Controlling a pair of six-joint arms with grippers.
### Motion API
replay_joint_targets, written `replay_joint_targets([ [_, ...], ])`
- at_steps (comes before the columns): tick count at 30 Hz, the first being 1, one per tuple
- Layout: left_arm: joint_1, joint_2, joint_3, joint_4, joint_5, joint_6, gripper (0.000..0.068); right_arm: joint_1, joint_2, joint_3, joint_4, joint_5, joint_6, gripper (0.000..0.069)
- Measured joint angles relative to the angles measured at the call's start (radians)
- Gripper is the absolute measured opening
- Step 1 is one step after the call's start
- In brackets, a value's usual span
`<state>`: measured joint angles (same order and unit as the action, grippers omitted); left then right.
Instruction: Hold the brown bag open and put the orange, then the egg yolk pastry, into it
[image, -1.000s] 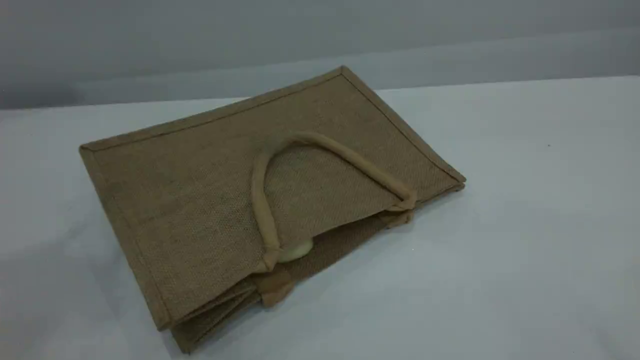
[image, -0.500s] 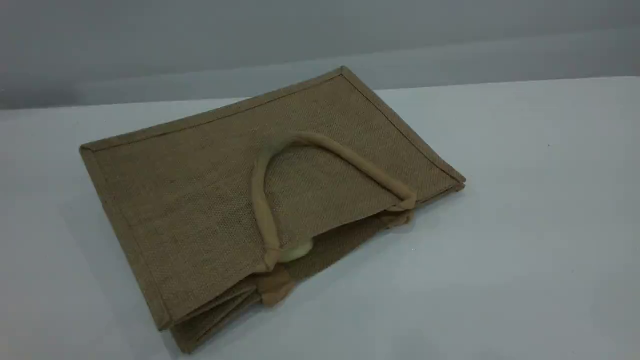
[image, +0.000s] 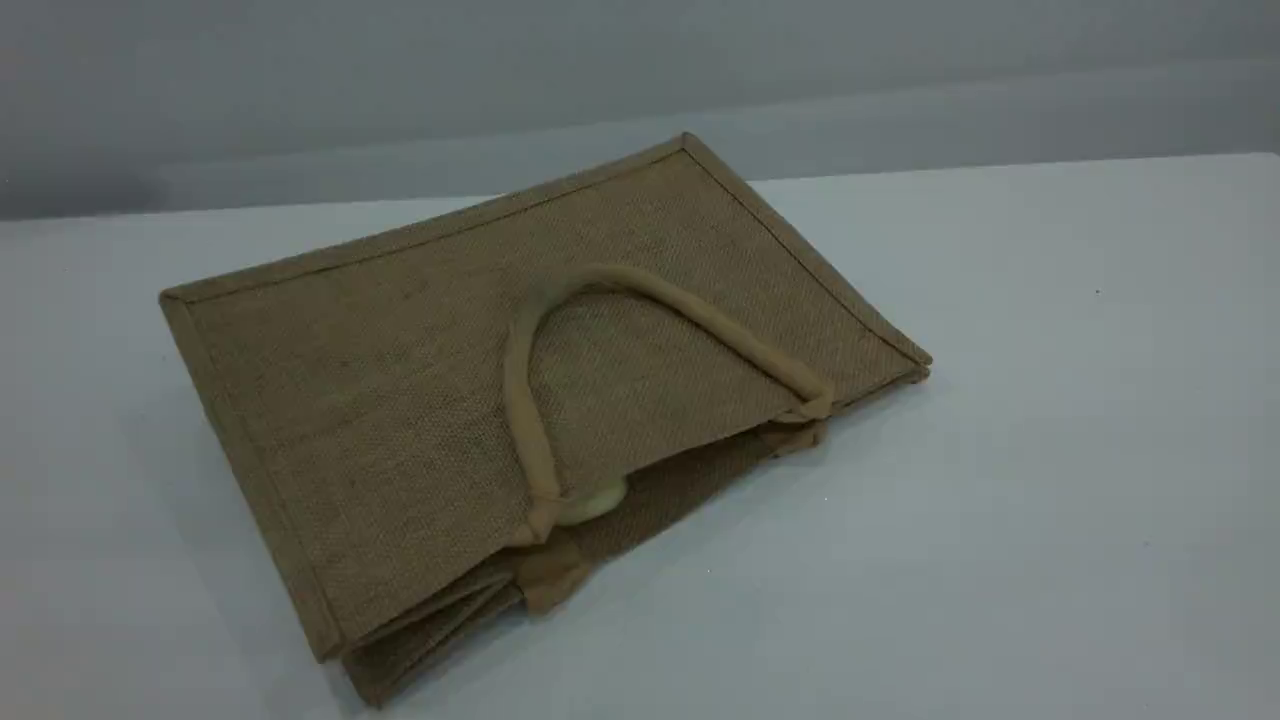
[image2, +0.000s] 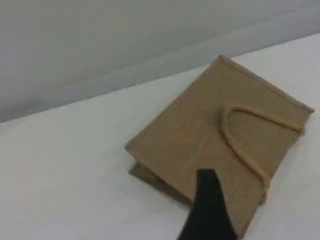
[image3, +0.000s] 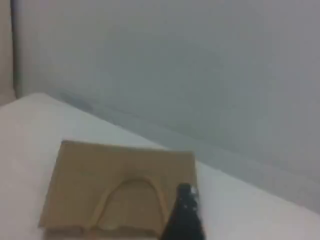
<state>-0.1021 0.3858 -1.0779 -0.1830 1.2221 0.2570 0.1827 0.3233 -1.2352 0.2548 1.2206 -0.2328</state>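
Observation:
The brown bag (image: 400, 400) lies flat on the white table, its mouth toward the near right, and one loop handle (image: 520, 400) is folded back over its top face. A pale cream edge of the egg yolk pastry (image: 592, 503) peeks out of the mouth under the handle's near end. The orange is out of view. Neither arm shows in the scene view. The left wrist view looks down on the bag (image2: 200, 130) from above, with one dark fingertip (image2: 206, 176) over its near side. In the right wrist view, one dark fingertip (image3: 186, 195) hovers high beside the bag (image3: 100, 170). Both fingertips hold nothing.
The white table (image: 1050, 450) stretches wide to the right and front of the bag. A grey wall (image: 640, 80) rises behind the table's far edge. The bag's second handle (image: 548, 585) sticks out below the mouth.
The bag and pastry have not moved. A faint shadow on the table left of the bag has faded.

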Motion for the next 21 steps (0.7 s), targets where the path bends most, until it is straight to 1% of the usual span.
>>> replay_joint_targets([
  [8,0.000,-0.109,0.187,-0.002,-0.001,0.000,0.0482,0.000,-0.161,0.283,-0.011,0.000,0.000,0.0554],
  [15,0.000,-0.142,0.337,-0.003,-0.005,-0.001,0.0482,-0.002,-0.195,0.534,-0.060,-0.004,-0.004,0.0554],
  [18,0.000,-0.142,0.391,-0.003,-0.004,-0.001,0.0482,-0.002,-0.194,0.616,-0.060,-0.062,-0.004,0.0554],
  [21,0.000,-0.142,0.435,-0.003,-0.004,-0.001,0.0482,-0.003,-0.194,0.672,-0.060,-0.090,-0.004,0.0554],
])
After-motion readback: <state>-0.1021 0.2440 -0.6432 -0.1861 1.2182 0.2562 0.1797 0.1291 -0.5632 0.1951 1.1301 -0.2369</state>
